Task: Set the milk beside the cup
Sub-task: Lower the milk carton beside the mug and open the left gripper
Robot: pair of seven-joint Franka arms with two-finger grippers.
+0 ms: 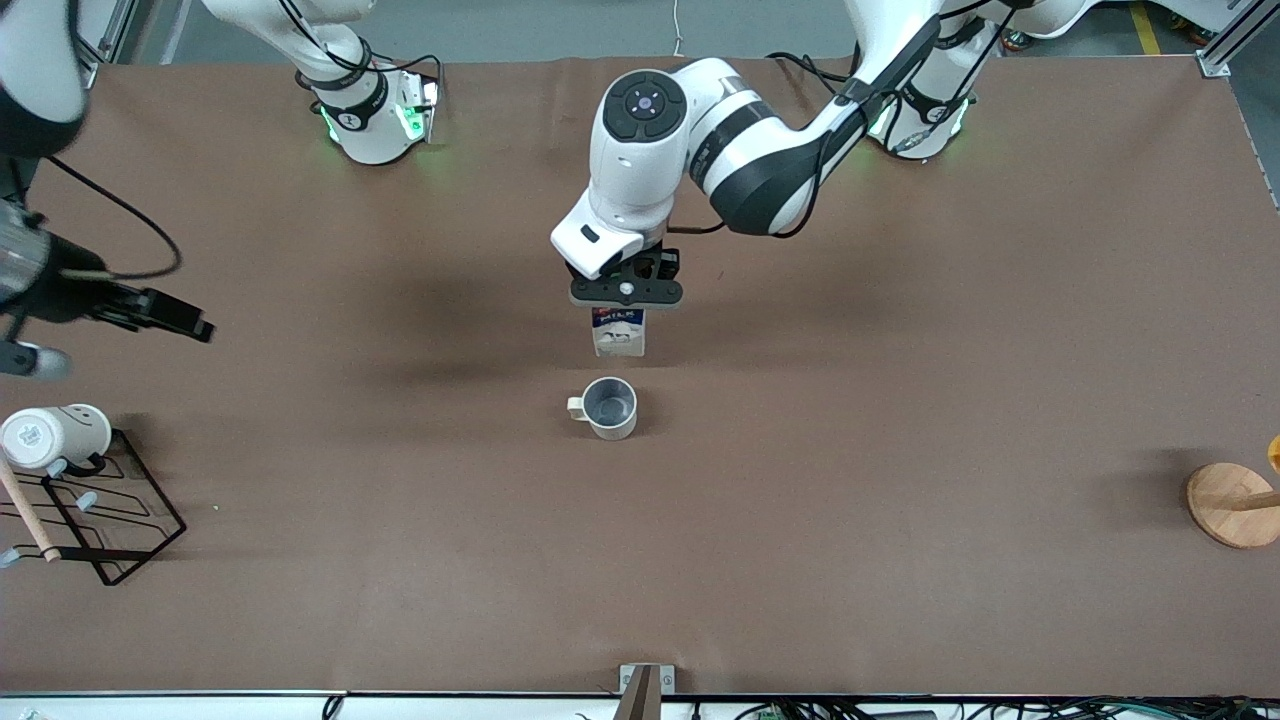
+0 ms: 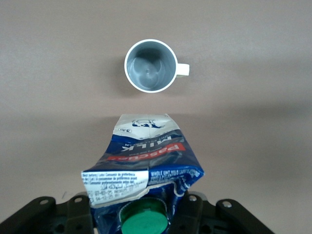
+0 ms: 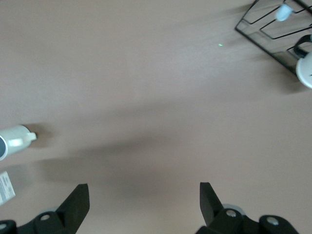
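Observation:
The milk (image 1: 618, 335), a dark blue and white carton with a red label, hangs upright over the middle of the table, its base still some way above the surface. My left gripper (image 1: 622, 312) is shut on its top from above. In the left wrist view the green cap (image 2: 144, 222) sits between the jaws of the left gripper (image 2: 145, 217), and the carton (image 2: 146, 151) is crumpled. The cup (image 1: 610, 405), a small grey mug with a side handle, stands just nearer to the front camera than the milk and apart from it; it also shows in the left wrist view (image 2: 150, 65). My right gripper (image 1: 175, 318) is open and empty over the right arm's end of the table (image 3: 144, 195).
A black wire rack (image 1: 110, 520) with a white mug (image 1: 55, 435) on it stands at the right arm's end. A round wooden stand (image 1: 1235, 505) stands at the left arm's end. The right wrist view shows the rack (image 3: 273, 34) and the cup (image 3: 14, 139).

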